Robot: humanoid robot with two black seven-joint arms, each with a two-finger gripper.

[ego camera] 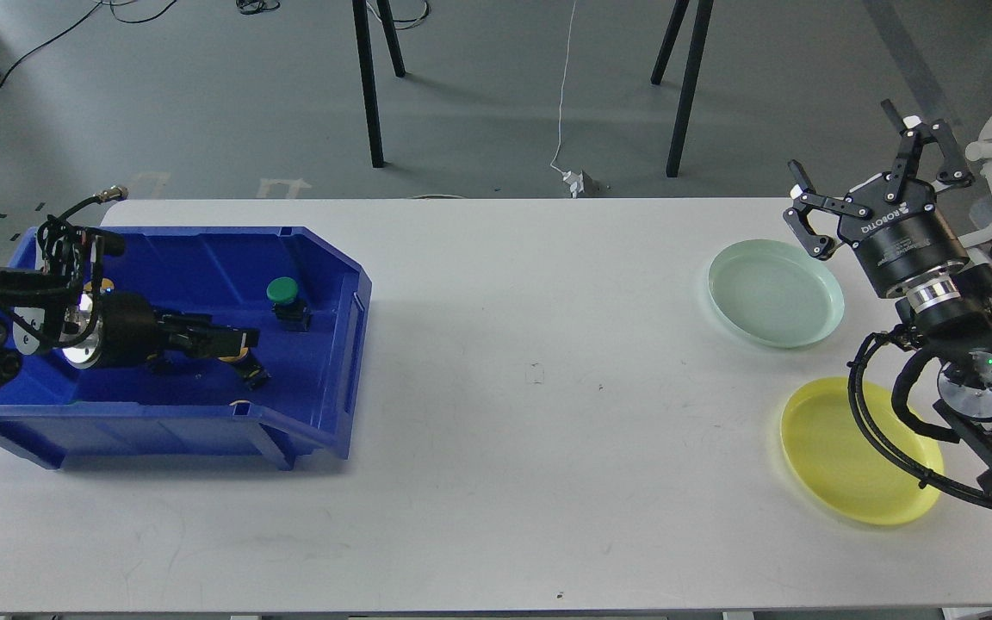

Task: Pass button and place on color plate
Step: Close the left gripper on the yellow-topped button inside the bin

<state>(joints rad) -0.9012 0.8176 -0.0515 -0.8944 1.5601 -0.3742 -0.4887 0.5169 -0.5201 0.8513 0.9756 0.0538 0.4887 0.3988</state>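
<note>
A yellow button (234, 347) with a black base lies in the blue bin (324, 258) at the left of the table. My left gripper (242, 343) reaches into the bin and its fingers look closed around the yellow button near the bin floor. A green button (282, 290) on a black base stands upright just behind it. A pale green plate (775, 293) and a yellow plate (840, 465) lie at the table's right. My right gripper (849, 151) is open and empty, held up beside the pale green plate.
The white table (530, 387) holds the bin at the left and the plates at the right. My right arm's cables (883, 430) hang over the yellow plate. Black stand legs (367, 86) are on the floor behind the table.
</note>
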